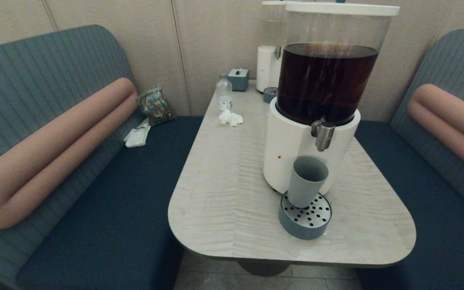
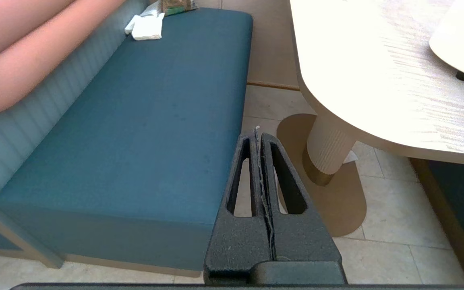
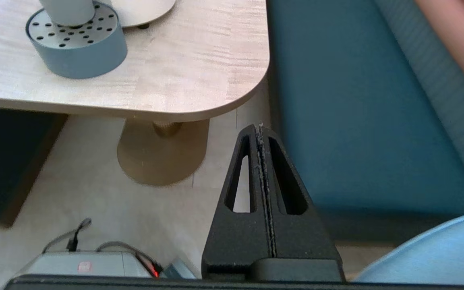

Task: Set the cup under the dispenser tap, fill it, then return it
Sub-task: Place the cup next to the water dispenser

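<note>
uncropped cup (image 3: 67, 10), both grippers absent from head view

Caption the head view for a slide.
Grey-green cup on the drip tray, below the dispenser tap.

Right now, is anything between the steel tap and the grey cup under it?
Nothing: in the head view only open air separates the dispenser tap from the cup on its tray.
</note>
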{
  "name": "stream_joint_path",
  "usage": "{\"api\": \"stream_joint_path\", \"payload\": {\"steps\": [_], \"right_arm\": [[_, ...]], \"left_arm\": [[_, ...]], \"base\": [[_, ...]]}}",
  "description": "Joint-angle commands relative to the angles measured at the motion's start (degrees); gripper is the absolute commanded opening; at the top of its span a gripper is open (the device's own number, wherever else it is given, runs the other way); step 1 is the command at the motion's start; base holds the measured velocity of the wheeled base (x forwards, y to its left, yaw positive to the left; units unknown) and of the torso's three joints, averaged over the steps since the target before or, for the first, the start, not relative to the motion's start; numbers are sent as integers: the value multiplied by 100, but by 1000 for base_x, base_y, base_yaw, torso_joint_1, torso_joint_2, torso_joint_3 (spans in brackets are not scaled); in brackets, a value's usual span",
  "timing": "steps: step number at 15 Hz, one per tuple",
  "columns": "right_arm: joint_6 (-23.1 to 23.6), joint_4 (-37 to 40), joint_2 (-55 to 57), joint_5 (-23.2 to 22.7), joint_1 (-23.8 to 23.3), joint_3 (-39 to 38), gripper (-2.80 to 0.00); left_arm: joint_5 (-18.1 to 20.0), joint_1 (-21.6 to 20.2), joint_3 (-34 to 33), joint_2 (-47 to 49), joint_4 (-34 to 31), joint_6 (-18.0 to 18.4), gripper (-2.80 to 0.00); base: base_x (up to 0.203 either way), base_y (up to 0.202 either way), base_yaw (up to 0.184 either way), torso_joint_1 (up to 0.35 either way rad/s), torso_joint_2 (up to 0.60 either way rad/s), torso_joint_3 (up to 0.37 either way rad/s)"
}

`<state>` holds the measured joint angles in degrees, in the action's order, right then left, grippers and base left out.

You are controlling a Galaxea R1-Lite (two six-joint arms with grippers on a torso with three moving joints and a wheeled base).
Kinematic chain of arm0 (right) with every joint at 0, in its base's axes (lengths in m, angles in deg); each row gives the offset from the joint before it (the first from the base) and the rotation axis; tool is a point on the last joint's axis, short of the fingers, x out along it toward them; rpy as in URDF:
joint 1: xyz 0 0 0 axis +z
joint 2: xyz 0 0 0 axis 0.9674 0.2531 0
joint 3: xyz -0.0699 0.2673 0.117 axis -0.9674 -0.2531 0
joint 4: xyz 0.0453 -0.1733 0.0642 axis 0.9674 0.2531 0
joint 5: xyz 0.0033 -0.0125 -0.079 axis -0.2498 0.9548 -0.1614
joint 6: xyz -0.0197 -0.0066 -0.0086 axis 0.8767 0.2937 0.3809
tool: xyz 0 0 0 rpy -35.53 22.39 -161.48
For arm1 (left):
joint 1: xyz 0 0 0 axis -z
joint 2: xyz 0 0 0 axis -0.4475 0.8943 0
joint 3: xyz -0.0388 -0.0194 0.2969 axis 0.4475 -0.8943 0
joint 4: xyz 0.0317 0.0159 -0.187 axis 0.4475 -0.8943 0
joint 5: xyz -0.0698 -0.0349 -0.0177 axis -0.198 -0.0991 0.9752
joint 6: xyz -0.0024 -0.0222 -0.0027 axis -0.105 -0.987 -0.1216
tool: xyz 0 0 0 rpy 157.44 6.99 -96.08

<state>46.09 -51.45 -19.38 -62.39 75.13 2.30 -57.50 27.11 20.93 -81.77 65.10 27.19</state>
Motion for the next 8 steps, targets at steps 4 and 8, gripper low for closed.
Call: {"api": "stream_joint_path", "payload": {"steps": [4,8], "right_arm": [[-97,-1232,-347,-66,3,-395,-280],[-97,-1219,-357,-374,3,-41,-280]], "left_arm": [[-6,0,0,7,2,-4,-280],[-1,0,0,7,2,-4,-280]], "base": [[0,0,0,0,0,0],[0,0,0,0,0,0]]}}
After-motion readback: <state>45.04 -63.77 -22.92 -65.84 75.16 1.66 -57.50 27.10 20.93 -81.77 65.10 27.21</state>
